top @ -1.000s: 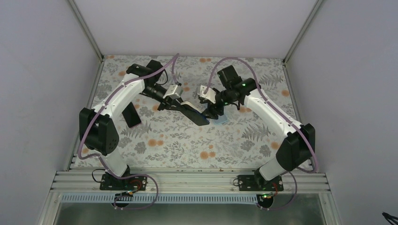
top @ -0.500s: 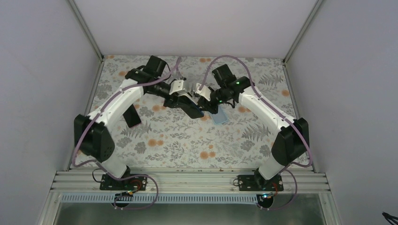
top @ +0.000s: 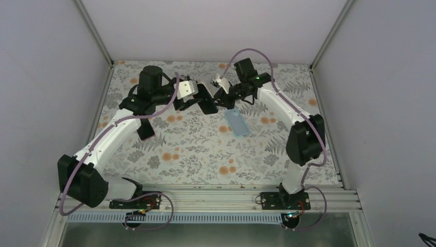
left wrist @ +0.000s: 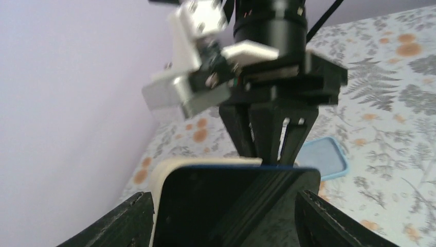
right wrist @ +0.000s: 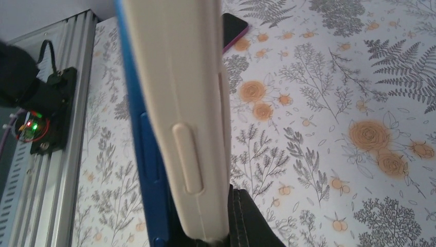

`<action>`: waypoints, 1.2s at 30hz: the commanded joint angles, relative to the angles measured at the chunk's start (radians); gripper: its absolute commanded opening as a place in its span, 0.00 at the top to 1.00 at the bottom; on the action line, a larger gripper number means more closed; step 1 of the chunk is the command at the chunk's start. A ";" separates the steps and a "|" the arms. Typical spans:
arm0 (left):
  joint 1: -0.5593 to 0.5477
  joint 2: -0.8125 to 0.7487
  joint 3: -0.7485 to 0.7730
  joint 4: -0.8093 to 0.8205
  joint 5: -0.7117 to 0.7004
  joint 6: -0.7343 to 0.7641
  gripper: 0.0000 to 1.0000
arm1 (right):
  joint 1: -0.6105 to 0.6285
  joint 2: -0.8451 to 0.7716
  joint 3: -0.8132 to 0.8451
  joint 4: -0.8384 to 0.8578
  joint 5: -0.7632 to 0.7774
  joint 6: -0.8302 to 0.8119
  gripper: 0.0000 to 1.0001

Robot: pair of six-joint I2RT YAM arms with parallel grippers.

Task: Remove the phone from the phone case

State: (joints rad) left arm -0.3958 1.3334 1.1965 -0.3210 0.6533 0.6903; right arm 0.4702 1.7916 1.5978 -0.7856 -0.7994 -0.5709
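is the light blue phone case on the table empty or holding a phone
Empty: the light blue phone case lies flat, its pale blue inside bare within a rim, no phone in it.

Phone [top: 208, 104] up over the table [top: 205, 154]; loose case [top: 237, 122] lies right-front of it, second phone [top: 146, 130] left.
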 commanded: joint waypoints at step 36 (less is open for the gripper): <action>-0.283 0.186 -0.341 0.983 -0.969 -0.047 0.00 | 0.039 0.386 0.538 0.176 0.167 0.413 0.96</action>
State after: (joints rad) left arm -0.6807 1.5219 0.9005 0.5354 -0.2443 0.6464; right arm 0.5018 2.2299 2.1067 -0.6678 -0.6281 -0.1913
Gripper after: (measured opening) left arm 0.999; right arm 0.066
